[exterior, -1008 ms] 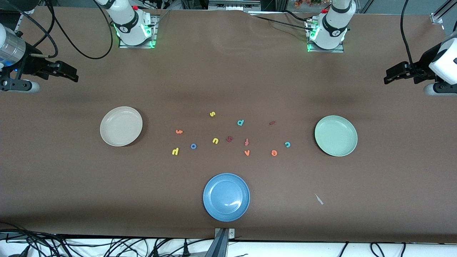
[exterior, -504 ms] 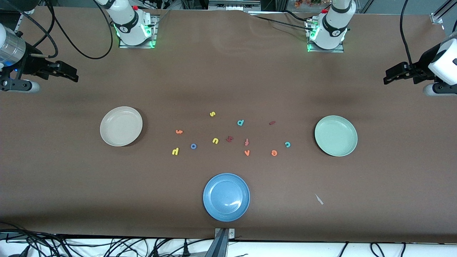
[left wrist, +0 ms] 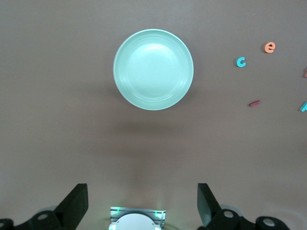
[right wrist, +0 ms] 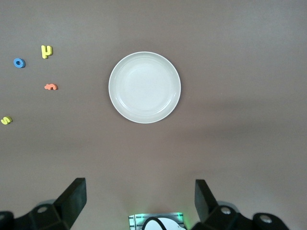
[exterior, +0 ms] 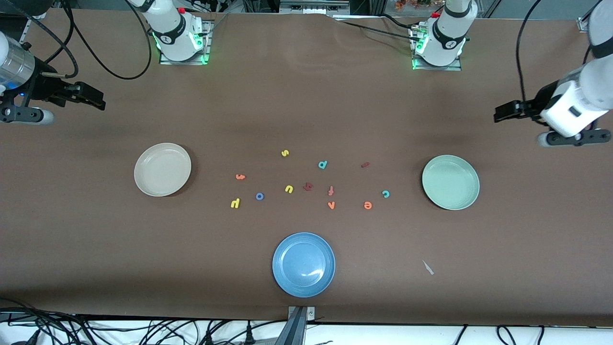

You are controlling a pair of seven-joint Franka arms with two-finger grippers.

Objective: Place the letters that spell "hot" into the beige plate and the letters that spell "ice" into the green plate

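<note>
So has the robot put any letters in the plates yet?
Not yet. The beige plate and green plate hold nothing. Nothing is in hand: the left end effector and right end effector are both open, up over bare table. All twelve letters are left, like the yellow h and teal c.

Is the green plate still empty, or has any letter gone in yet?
Empty. The green plate shows only bare mint surface, and the teal c, orange e and dark red i all lie on the table beside it.
</note>
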